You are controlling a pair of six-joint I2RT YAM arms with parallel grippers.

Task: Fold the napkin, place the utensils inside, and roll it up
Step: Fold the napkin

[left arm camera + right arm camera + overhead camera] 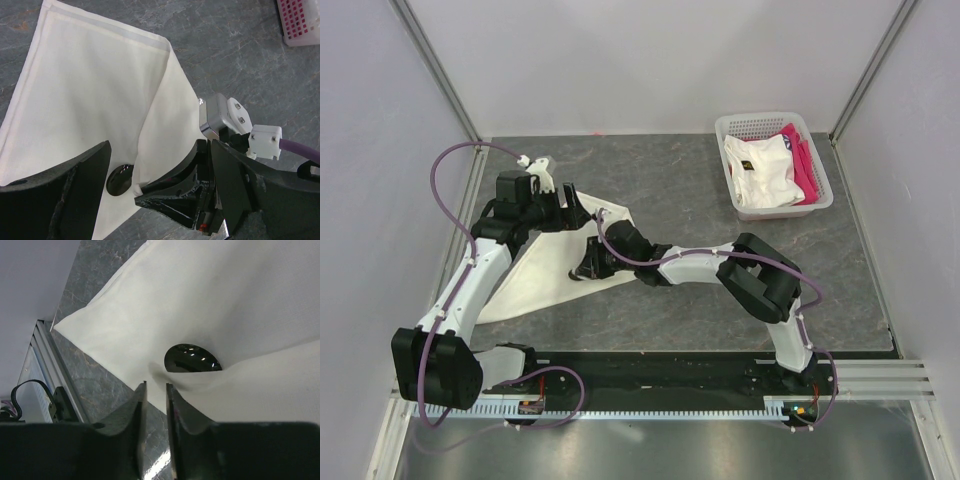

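fold: done, napkin (535, 280) folded, left of centre | insert: done, 1 black spoon (192, 358) under flap, bowl peeking out | left gripper (152, 145) spread wide above it | right gripper (156, 385) barely parted at flap's tip beside the bowl, pinching nothing | remaining: roll-up

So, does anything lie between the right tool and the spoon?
Yes. A fold of the napkin lies over the spoon; only its black bowl shows from under the cloth's edge, just beyond the right tool.
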